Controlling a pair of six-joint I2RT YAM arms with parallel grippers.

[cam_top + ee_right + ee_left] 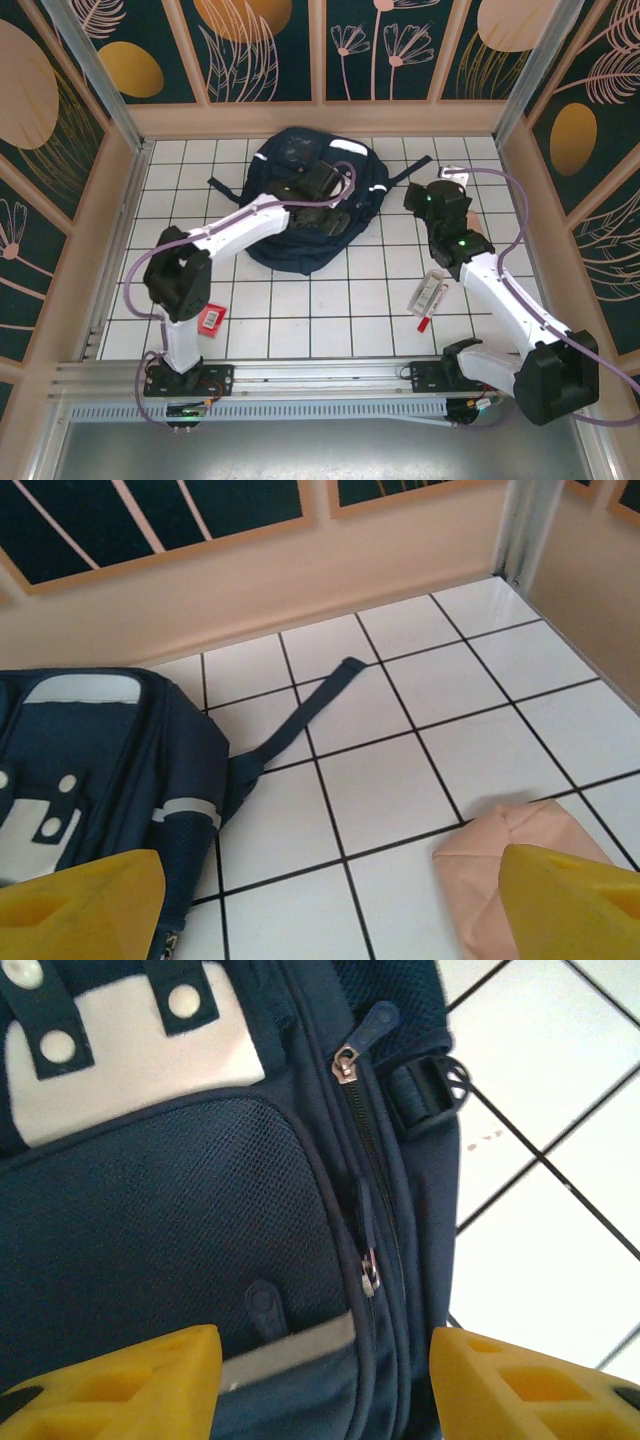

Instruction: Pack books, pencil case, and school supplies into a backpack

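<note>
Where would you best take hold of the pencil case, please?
Probably across its soft middle, coming straight down from above. The pencil case lies flat on the tiles, apart from the backpack, so nothing blocks a top approach, and its fabric should bunch between the jaws. Part of it is hidden behind a finger.

Right gripper (340,912): yellow fingers (80,900) stand wide apart at the lower corners, nothing between them. Large navy blue fabric backpack (100,750) lies at left, white-grey patch and pale stripe visible. Its dark strap (310,705) trails across the white gridded table (400,780). Soft peach-pink fabric pouch (490,865) lies lower right, partly hidden behind one finger. Beige wall (300,570) behind.
</note>
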